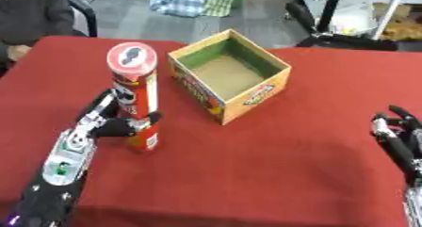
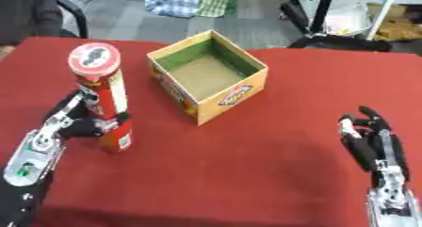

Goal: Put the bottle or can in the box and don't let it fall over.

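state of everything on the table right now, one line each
chip can: upright on the red tablecloth, lid on, outside the box
left hand: shut on the chip can, fingers and thumb curled round its lower half
right hand: open, idle near the lower right, holding nothing
box: open at the top, empty, upright, to the right of the can
red tablecloth: flat, covering the table

Left hand (image 1: 111,122) black with silver-white finger segments, silver forearm plate with a small green mark, black arm below, right hand (image 2: 371,139) black fingers, silver-grey wrist
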`<state>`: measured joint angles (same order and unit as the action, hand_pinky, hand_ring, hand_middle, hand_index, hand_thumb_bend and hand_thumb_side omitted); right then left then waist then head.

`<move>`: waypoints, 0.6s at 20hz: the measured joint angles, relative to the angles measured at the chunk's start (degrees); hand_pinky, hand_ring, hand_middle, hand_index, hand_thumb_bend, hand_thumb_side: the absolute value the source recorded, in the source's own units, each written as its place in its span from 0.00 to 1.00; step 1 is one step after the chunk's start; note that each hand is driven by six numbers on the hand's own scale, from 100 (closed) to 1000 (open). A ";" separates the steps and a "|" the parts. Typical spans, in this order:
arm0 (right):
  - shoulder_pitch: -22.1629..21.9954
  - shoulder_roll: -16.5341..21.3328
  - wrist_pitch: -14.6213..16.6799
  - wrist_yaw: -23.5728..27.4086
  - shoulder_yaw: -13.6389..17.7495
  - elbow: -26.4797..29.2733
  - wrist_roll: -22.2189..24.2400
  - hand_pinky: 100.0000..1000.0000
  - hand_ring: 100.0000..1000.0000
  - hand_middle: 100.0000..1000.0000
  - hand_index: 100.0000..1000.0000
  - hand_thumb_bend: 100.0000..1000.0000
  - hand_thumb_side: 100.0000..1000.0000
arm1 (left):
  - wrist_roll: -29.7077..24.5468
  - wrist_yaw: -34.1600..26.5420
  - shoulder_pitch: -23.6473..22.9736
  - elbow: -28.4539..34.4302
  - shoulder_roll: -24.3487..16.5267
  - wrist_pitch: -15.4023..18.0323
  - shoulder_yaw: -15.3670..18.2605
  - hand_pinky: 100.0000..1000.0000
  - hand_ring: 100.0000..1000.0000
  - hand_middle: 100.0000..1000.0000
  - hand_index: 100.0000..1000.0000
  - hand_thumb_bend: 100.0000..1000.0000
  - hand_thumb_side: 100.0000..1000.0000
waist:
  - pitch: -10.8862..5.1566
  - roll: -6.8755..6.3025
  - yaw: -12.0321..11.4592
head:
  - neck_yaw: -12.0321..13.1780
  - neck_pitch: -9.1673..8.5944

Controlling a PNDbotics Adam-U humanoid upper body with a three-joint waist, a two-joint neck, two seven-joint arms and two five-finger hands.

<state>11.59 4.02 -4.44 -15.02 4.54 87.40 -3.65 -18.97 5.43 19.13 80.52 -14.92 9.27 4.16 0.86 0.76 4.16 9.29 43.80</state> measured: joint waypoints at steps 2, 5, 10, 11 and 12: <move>-0.02 0.00 -0.02 0.00 -0.02 -0.01 0.05 0.66 0.57 0.60 0.89 0.00 0.45 | 2.44 -0.80 3.44 -0.61 -0.58 -0.91 -0.48 0.78 0.76 0.28 0.35 0.00 0.00 | -0.08 0.00 0.08 | 0.16 0.00; -0.05 0.00 0.00 0.00 -0.26 -0.05 0.22 0.66 0.57 0.60 0.89 0.00 0.46 | 5.15 -2.04 10.43 -3.13 -1.07 -2.19 -1.71 0.78 0.76 0.29 0.36 0.00 0.00 | -0.14 0.00 0.88 | 0.53 0.00; -0.05 -0.03 0.11 0.00 -0.90 -0.35 0.66 0.66 0.57 0.60 0.89 0.00 0.46 | 9.08 -1.35 22.04 -12.85 -0.75 -3.17 -3.98 0.78 0.77 0.34 0.41 0.00 0.00 | -0.15 0.01 2.65 | 1.85 0.00; -0.02 -0.10 0.15 0.00 -1.10 -0.36 0.86 0.66 0.57 0.60 0.89 0.00 0.46 | 10.21 -0.18 24.13 -15.58 -0.18 -2.95 -4.31 0.78 0.77 0.35 0.42 0.00 0.00 | -0.15 0.02 3.14 | 2.18 0.00; 0.00 -0.22 0.18 0.00 -1.25 -0.37 0.97 0.66 0.57 0.60 0.89 0.00 0.46 | 11.38 1.20 25.78 -18.08 0.48 -2.42 -4.51 0.78 0.78 0.36 0.43 0.00 0.00 | -0.15 0.02 3.53 | 2.47 0.00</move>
<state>11.59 3.80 -4.26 -15.02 3.29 87.04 -2.69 -7.59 6.64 44.91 62.44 -14.44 6.84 -0.35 0.71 0.78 7.69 11.76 43.80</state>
